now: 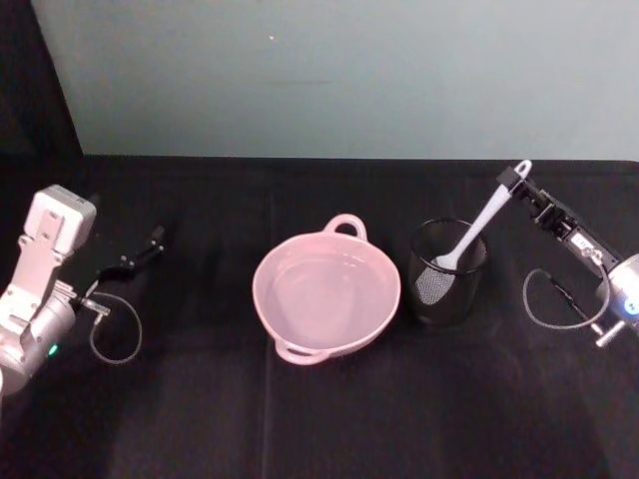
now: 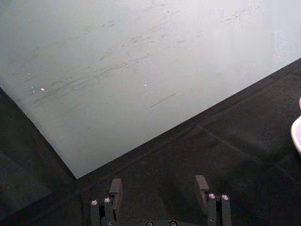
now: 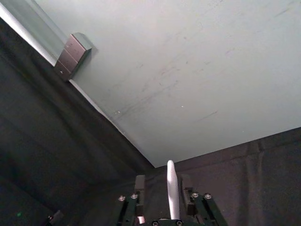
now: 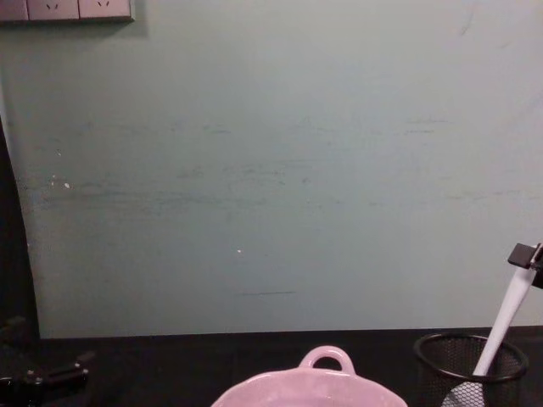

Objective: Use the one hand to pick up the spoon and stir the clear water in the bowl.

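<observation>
Task so far: not yet underway in earnest. The spoon has not been lifted and no stirring has begun; the grasp, the carry to the bowl and the stir all remain.
Table: black cloth, with the bowl at centre and the mesh cup just to its right.
Bowl: pink, upright and untouched, with one loop handle toward the wall.
Clear water: barely visible, only a faint ring inside the bowl.
Mesh cup: holds the spoon's blade.
Left gripper: parked far left on the table, jaws wide apart and empty.
Right gripper: at the handle's top end, jaws on either side of it with a gap showing, so seemingly not yet clamped.
Spoon: white, leaning out of the cup toward the right gripper.
</observation>
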Action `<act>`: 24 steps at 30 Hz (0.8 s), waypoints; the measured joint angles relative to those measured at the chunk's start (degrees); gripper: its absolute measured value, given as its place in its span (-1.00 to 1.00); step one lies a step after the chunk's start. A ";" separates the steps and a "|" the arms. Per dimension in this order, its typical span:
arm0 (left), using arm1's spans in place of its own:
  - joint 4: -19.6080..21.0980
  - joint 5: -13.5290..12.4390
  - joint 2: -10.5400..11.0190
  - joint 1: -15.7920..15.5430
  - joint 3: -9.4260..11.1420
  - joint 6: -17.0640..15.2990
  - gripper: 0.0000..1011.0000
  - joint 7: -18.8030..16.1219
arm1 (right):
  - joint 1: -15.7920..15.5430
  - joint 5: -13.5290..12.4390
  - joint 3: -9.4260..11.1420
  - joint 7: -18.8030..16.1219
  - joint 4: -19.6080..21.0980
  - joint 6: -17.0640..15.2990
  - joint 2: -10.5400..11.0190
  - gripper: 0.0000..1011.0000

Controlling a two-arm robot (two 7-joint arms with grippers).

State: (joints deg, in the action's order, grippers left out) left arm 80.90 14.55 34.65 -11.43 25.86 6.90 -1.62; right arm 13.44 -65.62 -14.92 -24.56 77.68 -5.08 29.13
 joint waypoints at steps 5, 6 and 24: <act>0.00 0.00 0.00 0.00 0.00 0.00 1.00 0.00 | 0.27 -0.25 -0.46 -0.07 -0.28 0.36 0.30 -0.31; 0.00 0.00 0.00 0.00 0.00 0.00 1.00 0.00 | 0.29 -0.28 -0.58 -0.09 -0.32 0.49 0.42 -0.39; 0.00 0.00 0.00 0.00 0.00 0.00 1.00 0.00 | 0.20 9.24 -2.22 2.65 8.60 3.30 5.77 -0.80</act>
State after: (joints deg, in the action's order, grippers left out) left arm 80.90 14.55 34.65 -11.43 25.86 6.91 -1.62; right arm 13.63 -56.38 -17.14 -21.91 86.28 -1.78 34.90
